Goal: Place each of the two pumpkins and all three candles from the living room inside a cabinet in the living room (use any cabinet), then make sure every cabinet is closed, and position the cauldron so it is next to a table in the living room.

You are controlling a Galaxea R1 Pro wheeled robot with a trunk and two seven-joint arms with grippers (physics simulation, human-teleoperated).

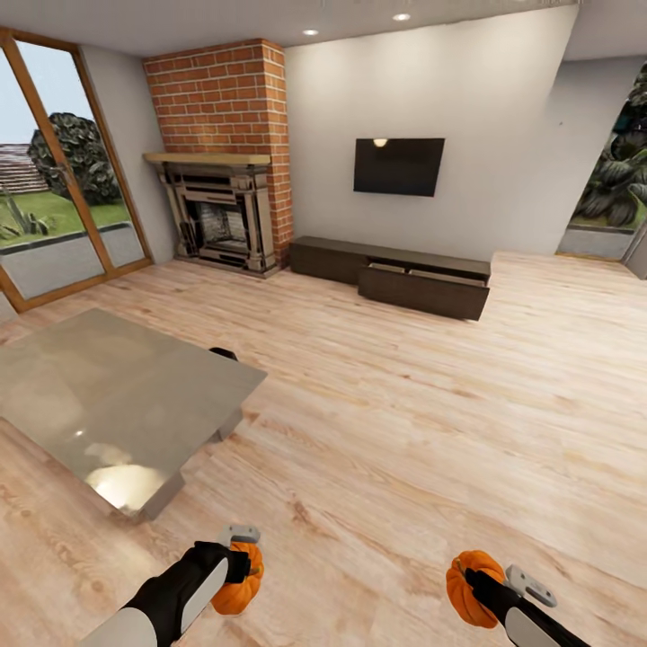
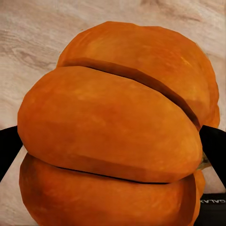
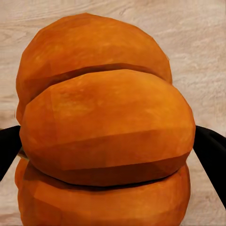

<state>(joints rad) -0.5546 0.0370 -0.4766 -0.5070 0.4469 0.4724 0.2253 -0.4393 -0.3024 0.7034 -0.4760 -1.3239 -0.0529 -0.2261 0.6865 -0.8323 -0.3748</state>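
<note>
The left hand (image 1: 241, 564) was clamped on a pumpkin (image 1: 239, 582), which hung just below and in front of the wrist, low over the wood floor (image 1: 404, 431). In the left wrist view that pumpkin (image 2: 117, 132) sat squarely between the two dark fingers (image 2: 8, 146), its ribbed sides touching them on both flanks, with pale floorboards behind it.

The right hand (image 1: 476, 580) gripped the second pumpkin (image 1: 472, 586), which bulged toward the robot's middle from the fingertips, its short dark stem pointing left. In the right wrist view this pumpkin (image 3: 106, 132) likewise lay pressed between the black fingers (image 3: 212, 160). Each hand was closed only as far as the pumpkin's width allowed.

Both pumpkins were held well apart from each other, one on each side of the robot's front.

The grey low table stood on the left, near the left arm, with a small part of the black cauldron (image 1: 223, 353) peeking past its far edge. Across the room, against the wall under a TV (image 1: 398, 166), stood the long dark cabinet (image 1: 395, 274); one drawer on its right half was pulled out, showing a pale inside. A brick fireplace (image 1: 220, 211) stood to the cabinet's left.
</note>
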